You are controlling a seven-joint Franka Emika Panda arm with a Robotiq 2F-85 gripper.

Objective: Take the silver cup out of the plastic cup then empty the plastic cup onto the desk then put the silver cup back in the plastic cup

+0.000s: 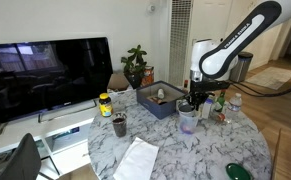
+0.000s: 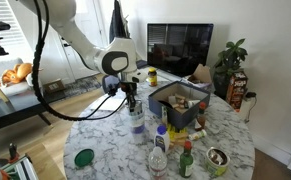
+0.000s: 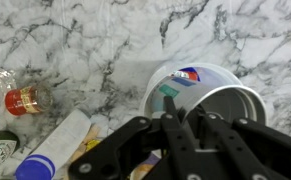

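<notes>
Your gripper is right down on the plastic cup, which fills the lower right of the wrist view, its pale rim open towards the camera and a blue-and-red sticker showing inside. The black fingers come up from the bottom edge and sit close together, a narrow gap at most, with the tips at the near wall of the cup. I can't tell whether they are pinching anything or only touching the rim. I can't tell the silver cup apart from the plastic one in that view. In both exterior views the cup stands upright on the marble desk, just right of centre in one frame and near the middle in the other, directly under the gripper. A red-capped bottle lies at the left edge of the wrist view, well clear of your fingers.
</notes>
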